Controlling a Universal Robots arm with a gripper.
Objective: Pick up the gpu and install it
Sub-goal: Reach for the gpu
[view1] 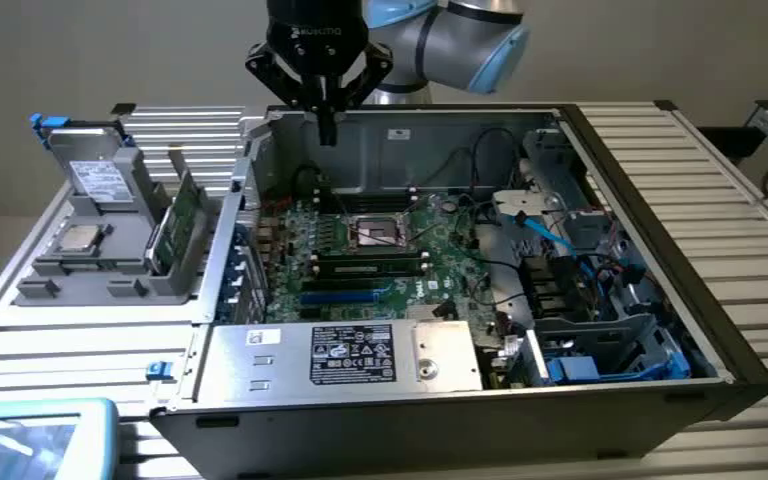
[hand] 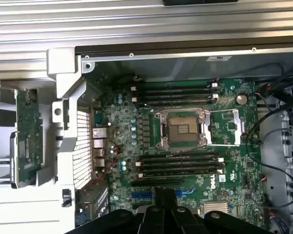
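Fingers of the gripper point(view1: 327, 133) are drawn together, with nothing held between them. The gripper hangs over the far wall of the open computer case point(view1: 704, 330), above the motherboard point(view1: 371, 262). In the wrist view the gripper point(hand: 170, 195) sits over the motherboard point(hand: 234, 161), near the blue slots point(hand: 142, 194); the empty CPU socket point(hand: 183, 129) lies mid-board. The gpu point(view1: 171, 232) is not picked up: it stands on edge in the grey holder point(view1: 84, 270) outside the case, toward the exterior view's left, well apart from the gripper. The wrist view shows the gpu point(hand: 28, 136) as a green card beyond the case's side wall. A power supply point(view1: 357, 355) with a white label lies at the near end of the case.
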